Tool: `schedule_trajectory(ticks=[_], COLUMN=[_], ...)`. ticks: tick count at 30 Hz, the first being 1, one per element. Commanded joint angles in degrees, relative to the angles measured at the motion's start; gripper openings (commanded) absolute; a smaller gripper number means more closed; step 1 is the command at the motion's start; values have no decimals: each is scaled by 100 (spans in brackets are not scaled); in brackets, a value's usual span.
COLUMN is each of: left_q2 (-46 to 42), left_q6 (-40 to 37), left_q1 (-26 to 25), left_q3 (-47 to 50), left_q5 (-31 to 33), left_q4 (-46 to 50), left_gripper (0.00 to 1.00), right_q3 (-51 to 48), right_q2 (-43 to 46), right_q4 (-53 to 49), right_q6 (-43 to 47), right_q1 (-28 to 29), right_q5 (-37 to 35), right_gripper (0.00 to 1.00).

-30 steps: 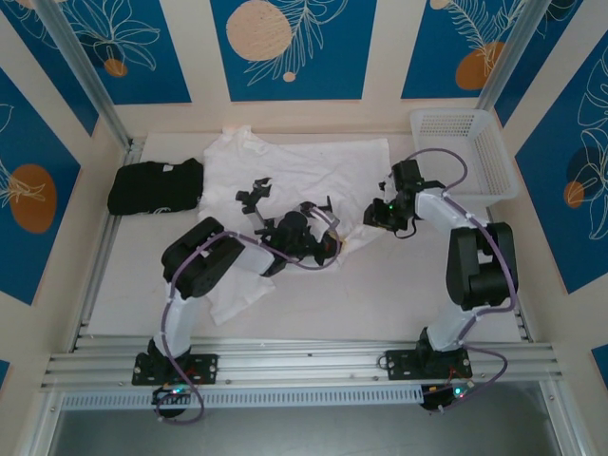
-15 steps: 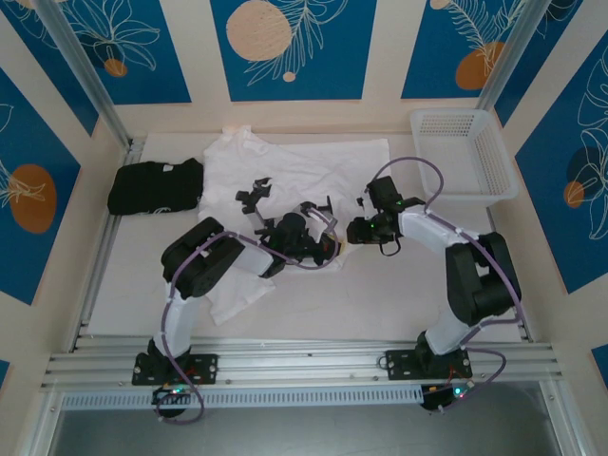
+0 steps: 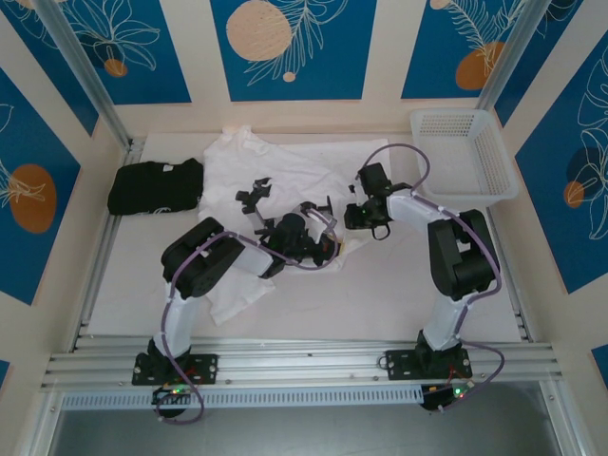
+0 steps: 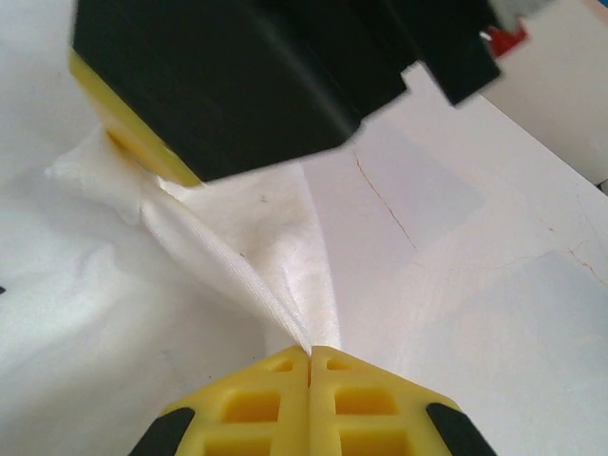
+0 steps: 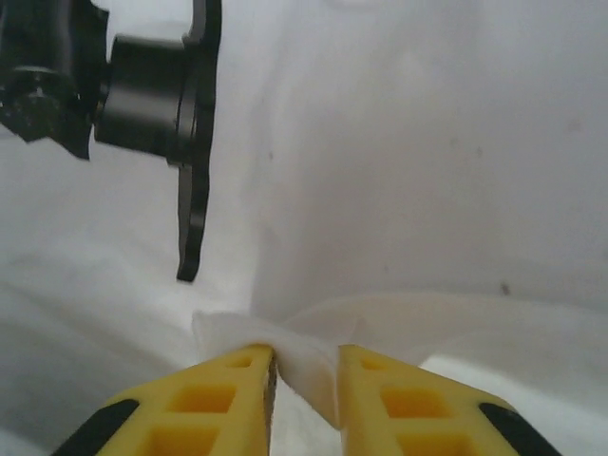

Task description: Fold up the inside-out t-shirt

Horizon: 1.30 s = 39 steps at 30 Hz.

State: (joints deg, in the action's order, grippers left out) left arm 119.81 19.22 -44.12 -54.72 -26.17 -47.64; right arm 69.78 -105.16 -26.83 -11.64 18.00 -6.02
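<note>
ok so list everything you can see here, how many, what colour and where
t-shirt: one, white, spread out wrinkled across the back middle of the table
folded garment: one, black, far left, beside the t-shirt
basket: one, white, back right corner
table: one, pale, under everything
left pincer: one, yellow fingers, shut on a t-shirt fold near mid-table
right pincer: one, yellow fingers, closing on a t-shirt fold, close beside the left pincer
</note>
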Motion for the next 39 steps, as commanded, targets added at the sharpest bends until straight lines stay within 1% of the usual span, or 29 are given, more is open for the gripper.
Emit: schedule_trajectory(ticks=[1, 5, 8, 10, 14, 17, 19, 21, 24, 28, 30, 32, 34, 36, 39], left_q2=[-2, 27, 11, -9, 32, 108, 148, 167, 166, 192, 198, 197, 207, 233, 271], left_q6=[32, 46, 8, -39, -89, -169, -258, -374, -668, -1061, -1255, -1501, -1675, -1735, -1788], left_q1=[47, 77, 108, 114, 113, 68, 24, -45, -140, -288, -373, -483, -560, -620, -693], left_q3=[85, 113, 166, 198, 172, 97, 17, -41, -77, -124, -153, -188, -221, -254, -279], left_q5=[-160, -165, -151, -108, -188, -281, -337, -369, -356, -297, -279, -216, -137, -111, -102], left_q4=[-224, -261, -326, -382, -421, -413, -332, -244, -71, 185, 290, 447, 565, 605, 630], left_gripper=[0, 0, 0, 0, 0, 0, 0, 0, 0, 0, 0, 0, 0, 0, 0], right_q3=[322, 370, 314, 136, -671, -1304, -1631, -1846, -1957, -1916, -1895, -1857, -1836, -1845, -1871], right_q2=[-240, -68, 312, 677, 1550, 2030, 2244, 2377, 2363, 2375, 2406, 2388, 2359, 2357, 2329], right_q4=[-297, -347, -571, -667, -619, -477, -366, -316, -423, -708, -823, -973, -1043, -1028, -980], right_q6=[113, 136, 53, -132, -550, -827, -966, -1078, -1191, -1211, -1193, -1151, -1122, -1162, -1252], right_q1=[-9, -159, -438, -709, -1312, -1688, -1844, -1939, -1983, -1875, -1726, -1564, -1463, -1414, -1405], right_q5=[-12, 41, 269, 619, 1581, 2256, 2550, 2641, 2460, 1578, 1182, 880, 597, 496, 536], right_gripper=[13, 0, 0, 0, 0, 0, 0, 0, 0, 1, 7, 18, 24, 28, 31])
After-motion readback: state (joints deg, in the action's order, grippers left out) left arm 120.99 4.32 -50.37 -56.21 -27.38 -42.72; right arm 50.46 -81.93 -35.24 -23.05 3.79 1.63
